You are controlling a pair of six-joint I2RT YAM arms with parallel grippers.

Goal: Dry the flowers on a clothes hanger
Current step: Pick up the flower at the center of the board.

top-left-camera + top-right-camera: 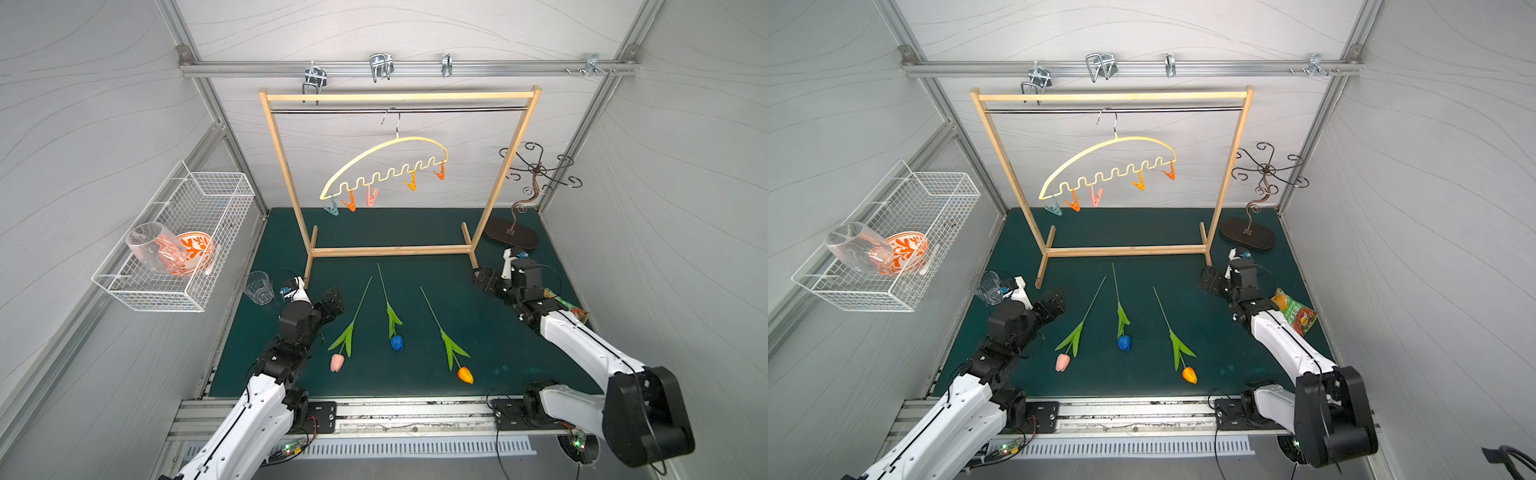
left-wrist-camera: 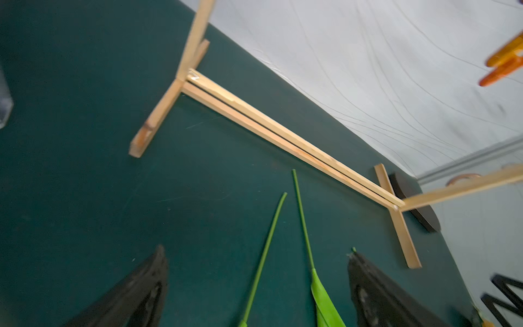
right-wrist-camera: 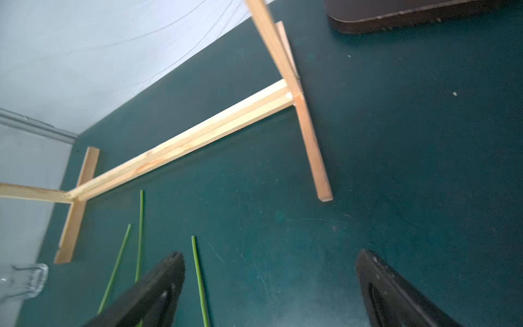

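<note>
Three flowers lie on the green mat in both top views, heads toward the front: pink [image 1: 337,362], blue [image 1: 397,342] and orange [image 1: 465,375]. The pale yellow clothes hanger [image 1: 399,140] [image 1: 1117,139] hangs tilted from the rack's metal bar, with small orange, pink and teal clothespins and nothing clipped in them. My left gripper [image 1: 337,300] [image 2: 256,252] is open just left of the pink tulip's stem [image 2: 271,226]. My right gripper [image 1: 482,280] [image 3: 270,254] is open by the rack's right foot. The orange tulip's stem tip [image 3: 198,269] lies near one finger. Both hold nothing.
The wooden rack frame [image 1: 399,96] stands across the back of the mat. A wire basket [image 1: 208,199] on the left wall holds a wine glass and an orange bowl. A tumbler [image 1: 258,287] sits by the left arm. A curly metal stand [image 1: 511,235] and a snack packet [image 1: 1296,311] sit at right.
</note>
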